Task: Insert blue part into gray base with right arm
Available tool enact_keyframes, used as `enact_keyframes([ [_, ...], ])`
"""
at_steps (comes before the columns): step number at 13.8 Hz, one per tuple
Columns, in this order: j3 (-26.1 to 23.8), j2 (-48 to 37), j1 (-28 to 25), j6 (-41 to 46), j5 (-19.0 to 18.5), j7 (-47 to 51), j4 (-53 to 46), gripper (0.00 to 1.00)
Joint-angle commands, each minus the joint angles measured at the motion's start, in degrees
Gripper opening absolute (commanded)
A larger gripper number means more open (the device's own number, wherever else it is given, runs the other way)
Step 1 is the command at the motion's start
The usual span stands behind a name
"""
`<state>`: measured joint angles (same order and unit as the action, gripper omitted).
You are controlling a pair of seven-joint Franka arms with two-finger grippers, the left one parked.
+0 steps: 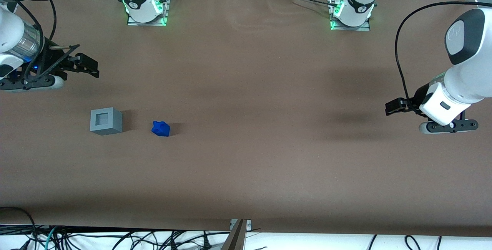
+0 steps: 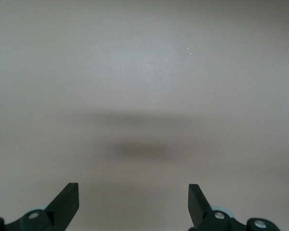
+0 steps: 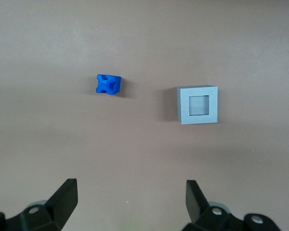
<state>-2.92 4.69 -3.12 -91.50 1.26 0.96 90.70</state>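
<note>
The blue part (image 1: 160, 128) (image 3: 108, 84) lies on the brown table, a small lumpy bright-blue piece. Beside it, toward the working arm's end, stands the gray base (image 1: 105, 120) (image 3: 197, 104), a light-gray cube with its square recess facing up. The two are apart, with bare table between them. The right arm's gripper (image 1: 87, 66) (image 3: 130, 192) hovers above the table, farther from the front camera than both objects and touching neither. It is open, with nothing between its black fingers (image 3: 66, 195).
Two arm bases with green lights (image 1: 145, 6) (image 1: 351, 10) stand along the table edge farthest from the front camera. Cables (image 1: 115, 238) hang below the near edge. The brown table (image 1: 269, 146) spreads wide toward the parked arm's end.
</note>
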Motion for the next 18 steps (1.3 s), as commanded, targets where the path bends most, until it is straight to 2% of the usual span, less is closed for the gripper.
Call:
enact_keyframes([
  [1, -0.51, -0.29, 1.09, 0.09, -0.56, -2.36, -0.26, 0.99],
  [13, -0.68, 0.23, 0.83, -0.26, 0.50, -1.50, 0.36, 0.99],
  [16, -0.85, 0.59, -0.13, -5.77, 0.50, -0.18, 4.12, 0.99],
  [18, -0.86, 1.89, -2.67, -8.16, 0.50, 4.82, 5.54, 0.99],
])
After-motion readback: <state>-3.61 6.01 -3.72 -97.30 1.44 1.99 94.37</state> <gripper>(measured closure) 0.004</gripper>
